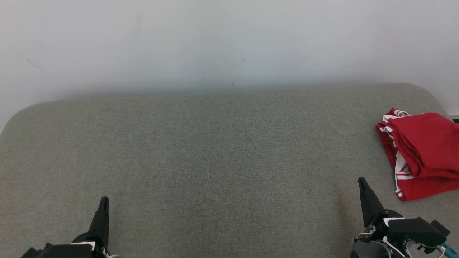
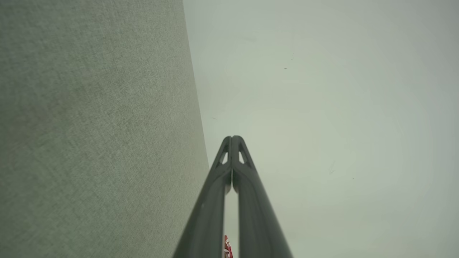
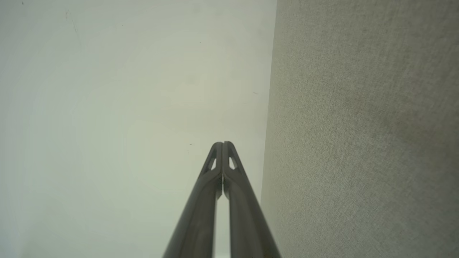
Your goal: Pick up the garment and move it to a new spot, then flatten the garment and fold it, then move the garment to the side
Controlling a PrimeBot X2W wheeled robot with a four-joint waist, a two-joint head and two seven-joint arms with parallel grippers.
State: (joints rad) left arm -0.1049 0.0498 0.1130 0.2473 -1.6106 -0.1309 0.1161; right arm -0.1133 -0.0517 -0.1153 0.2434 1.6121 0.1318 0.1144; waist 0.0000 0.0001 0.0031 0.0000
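Left fingers [image 1: 101, 215] and right fingers [image 1: 367, 200] are pressed together, empty; the folded red garment [image 1: 423, 150] lies by the worktop's [image 1: 215, 161] right edge, where a careless nudge could unfold it or tip it off.

Garment [image 1: 423, 150]: right part cut off by the head view's right edge; left gripper [image 1: 104, 201] and right gripper [image 1: 362, 182]: bodies cut off at the bottom edge; red patch [image 2: 226, 249], left wrist view: cut off, too small to identify.
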